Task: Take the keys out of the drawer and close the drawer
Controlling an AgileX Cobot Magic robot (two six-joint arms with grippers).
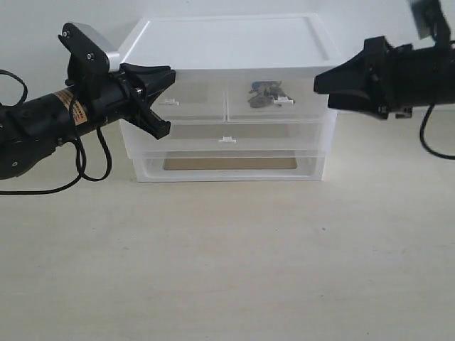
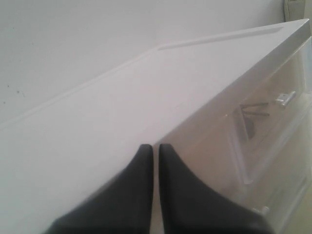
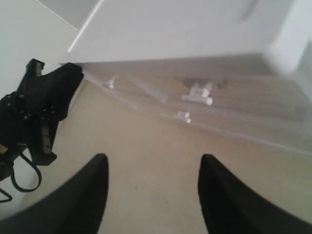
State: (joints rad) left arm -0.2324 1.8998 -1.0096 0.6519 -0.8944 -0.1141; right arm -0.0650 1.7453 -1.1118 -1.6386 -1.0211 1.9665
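Translucent white plastic cabinet [image 1: 227, 42], standing at the back of a pale beige tabletop [image 1: 227, 270] against a plain light wall; opaque white lid with a raised rim; two half-width drawers side by side at the top, one full-width drawer [image 1: 270, 131] beneath, a further full-width compartment at the base

Drawer [image 1: 302, 108], right-hand of the top pair: pushed in, front looking level with that of its left-hand twin [image 1: 199, 96]; small white tab handle [image 1: 284, 101] low on the middle of the front

Keys [image 1: 264, 94]: lying inside that right-hand drawer, seen as a dark grey cluster through the cloudy front, just above and left of the tab handle; single keys not to be told apart; in the right wrist view only a faint dark smudge behind the tab

Left pincer [image 2: 154, 147]: black, closed, fingers [image 2: 131, 195] side by side with only a hairline slit between them, gripping nothing; sits at the cabinet's upper left front corner, tips over the lid's edge; contact with the lid not to be told

Right pincer [image 3: 153, 161]: black, open, fingers [image 3: 83, 195] well apart with bare tabletop showing between them, holding nothing; hangs in the air off the cabinet's upper right corner, level with the top drawers, pointing toward them, apart from the cabinet

Black cable [image 1: 108, 160]: looping down from the left arm, hanging in the air beside the cabinet
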